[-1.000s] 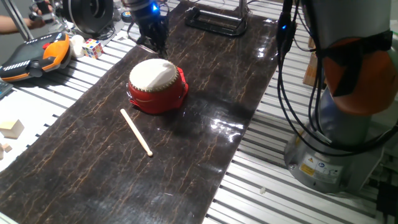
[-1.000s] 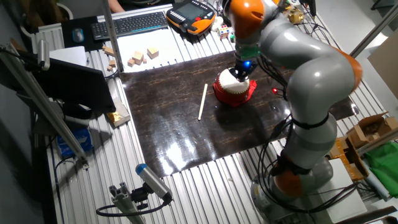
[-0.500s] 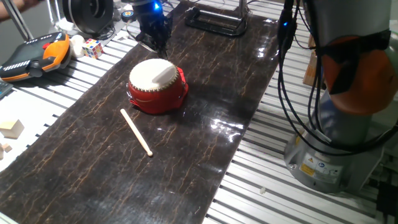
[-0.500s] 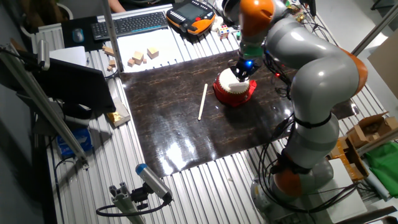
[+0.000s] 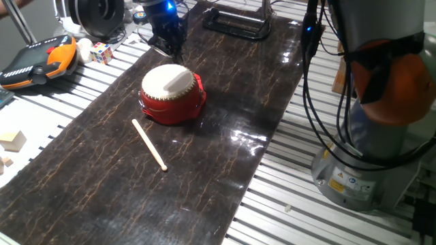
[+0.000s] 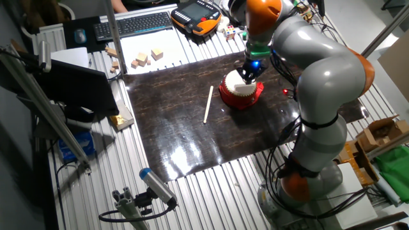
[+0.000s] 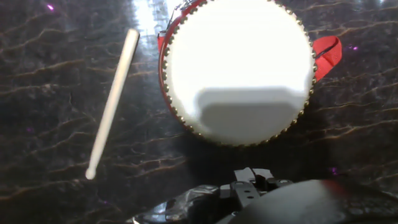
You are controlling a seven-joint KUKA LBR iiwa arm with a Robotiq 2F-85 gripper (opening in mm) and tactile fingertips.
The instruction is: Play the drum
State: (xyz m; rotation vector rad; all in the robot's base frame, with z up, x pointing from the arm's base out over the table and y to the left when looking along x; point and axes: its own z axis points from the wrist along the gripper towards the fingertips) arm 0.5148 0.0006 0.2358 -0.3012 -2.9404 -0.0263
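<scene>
The drum is squat and round, with a red body and a cream skin ringed with dark studs. It stands on the dark mat. It also shows in the other fixed view and fills the upper hand view. My gripper hangs just beyond the drum's far edge, a little above it, with its jaws together and nothing in them. It throws a grey shadow on the skin. It shows over the drum in the other fixed view. A thin pale stick lies loose on the mat beside the drum.
An orange teach pendant, a colour cube and wooden blocks lie on the slatted table left of the mat. A black frame sits at the mat's far end. The robot base stands at the right.
The gripper has turned slightly in place, and a grey shadow patch now lies on the skin. Drum and stick have not moved.
</scene>
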